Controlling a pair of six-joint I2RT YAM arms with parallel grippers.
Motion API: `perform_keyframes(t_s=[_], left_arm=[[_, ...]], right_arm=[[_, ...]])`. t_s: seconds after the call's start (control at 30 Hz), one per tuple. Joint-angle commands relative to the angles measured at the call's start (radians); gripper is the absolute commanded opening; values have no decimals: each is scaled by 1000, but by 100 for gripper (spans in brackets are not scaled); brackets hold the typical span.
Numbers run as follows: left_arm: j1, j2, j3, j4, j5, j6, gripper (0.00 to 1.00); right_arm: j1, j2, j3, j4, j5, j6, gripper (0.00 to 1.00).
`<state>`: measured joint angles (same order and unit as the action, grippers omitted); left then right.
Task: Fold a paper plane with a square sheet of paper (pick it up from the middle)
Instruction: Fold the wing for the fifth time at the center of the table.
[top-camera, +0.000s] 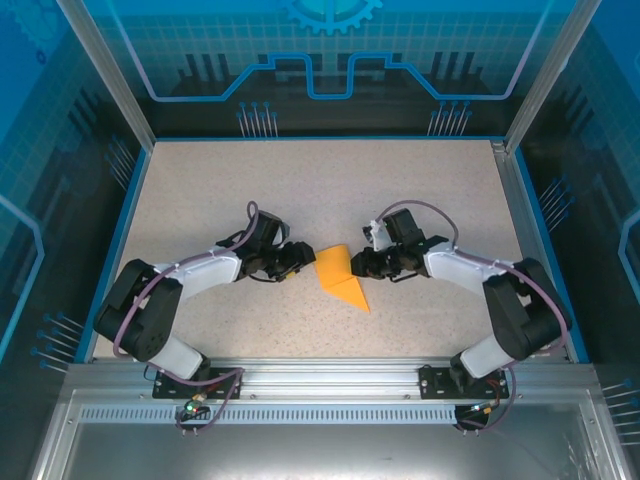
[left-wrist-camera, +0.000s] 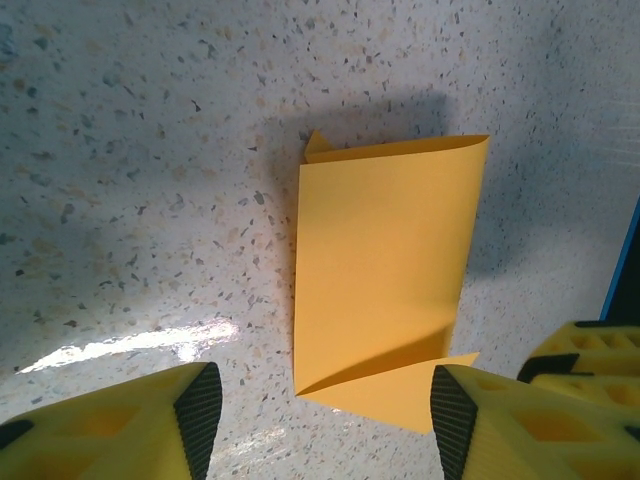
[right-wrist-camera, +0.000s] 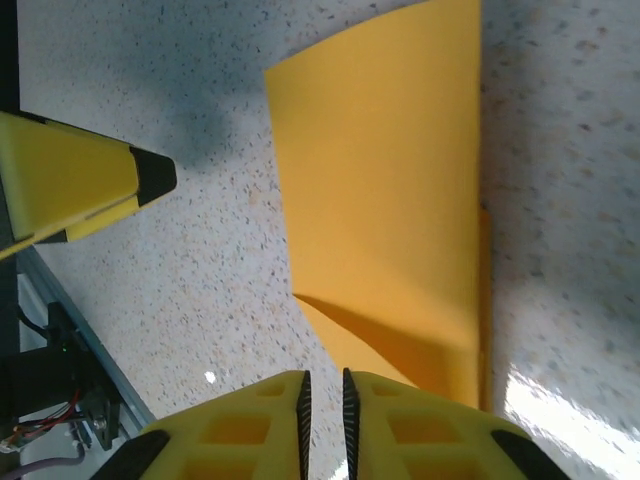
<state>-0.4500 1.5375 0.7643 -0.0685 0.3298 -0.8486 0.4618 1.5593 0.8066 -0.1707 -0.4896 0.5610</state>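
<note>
Left arm (top-camera: 190, 272) and right arm (top-camera: 470, 268) extend inward toward frame centre, elbows bent outward. Left gripper (left-wrist-camera: 318, 405) jaws stand apart; right gripper (right-wrist-camera: 324, 400) jaws nearly meet.

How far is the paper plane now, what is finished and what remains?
Done: the paper is folded over, with a triangular flap showing. In hand: the right gripper is shut at its edge, grip unclear; the left gripper is open at the opposite edge. Left: no pointed dart yet.
</note>
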Motion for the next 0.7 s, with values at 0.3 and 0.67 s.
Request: perform_keyframes(t_s=[0.3, 0.67], left_arm=[[-16, 13, 117, -101, -12, -78, 60], [-22, 9, 299, -374, -48, -124, 61]], right_arm=[[-47, 251, 98, 29, 4, 43, 16], [-5, 163, 32, 20, 115, 349, 17]])
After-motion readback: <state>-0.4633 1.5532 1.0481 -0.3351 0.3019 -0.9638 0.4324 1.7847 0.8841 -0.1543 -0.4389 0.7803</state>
